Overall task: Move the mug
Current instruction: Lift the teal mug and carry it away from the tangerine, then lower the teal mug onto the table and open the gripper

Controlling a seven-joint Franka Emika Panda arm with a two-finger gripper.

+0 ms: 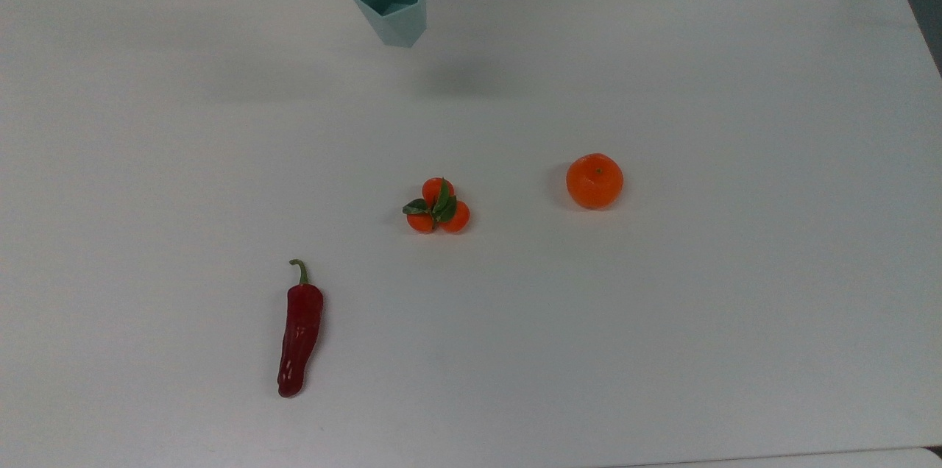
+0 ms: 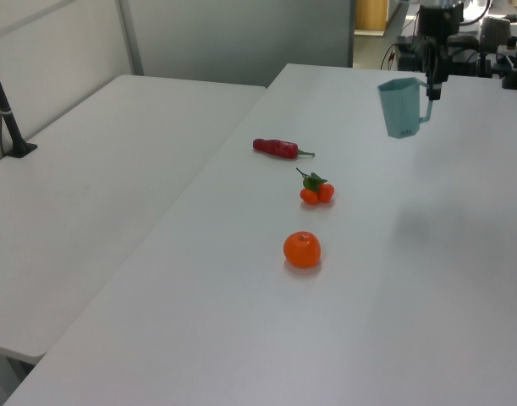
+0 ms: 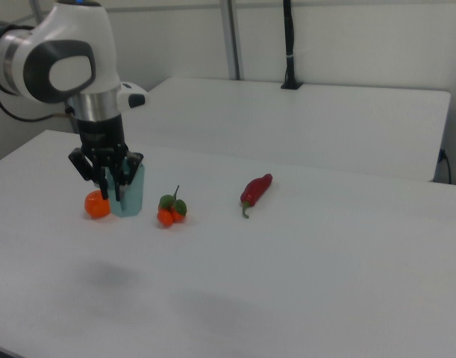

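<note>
One mug (image 2: pixel 401 106) gripper-held (image 2: pixel 432 80) aloft, near table (image 1: pixel 662 321) edge

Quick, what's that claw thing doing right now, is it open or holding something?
Gripper: closed on the handle of the mug, holding it up off the white table.

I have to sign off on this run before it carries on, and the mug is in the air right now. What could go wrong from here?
1. The pale teal-blue faceted mug hangs above the white table, held by the gripper at its angular handle alone, and looks tilted in the top view. It may swing or slip and drop.
2. It is near the table's far edge in the top view. A release here could put it off the table.
</note>
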